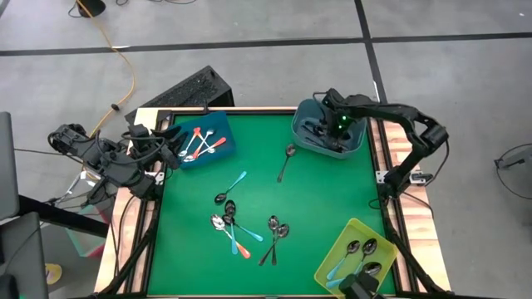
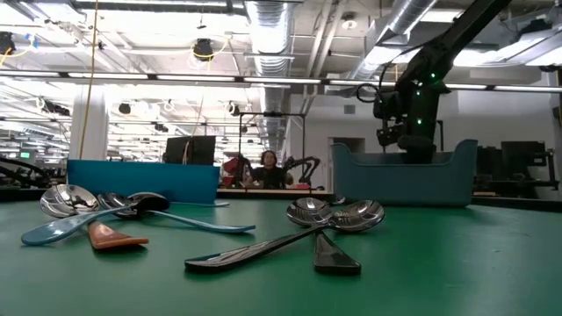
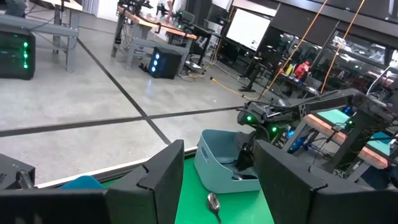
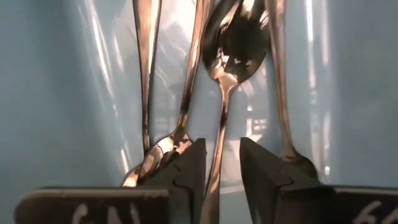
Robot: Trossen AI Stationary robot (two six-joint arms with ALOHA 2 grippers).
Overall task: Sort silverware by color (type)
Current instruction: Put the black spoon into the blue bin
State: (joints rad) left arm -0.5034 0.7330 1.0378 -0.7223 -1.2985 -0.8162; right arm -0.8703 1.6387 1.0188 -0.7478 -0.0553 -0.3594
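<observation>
- Several plain metal spoons lie inside the grey-blue bin at the table's far right corner, their handles running side by side along its floor.
- One of these spoons has its handle passing between the right gripper fingers, which stand slightly parted on either side of it; whether they press the handle cannot be told.
- The right gripper reaches down into that bin.
- A single dark spoon lies on the green table near the bin.
- A cluster of blue, orange and dark spoons sits mid-table.
- Orange-handled spoons rest in the blue tray at the far left; the yellow-green bin holds blue-handled ones.
- The left gripper waits beside the table's left edge, fingers partly apart and empty.
</observation>
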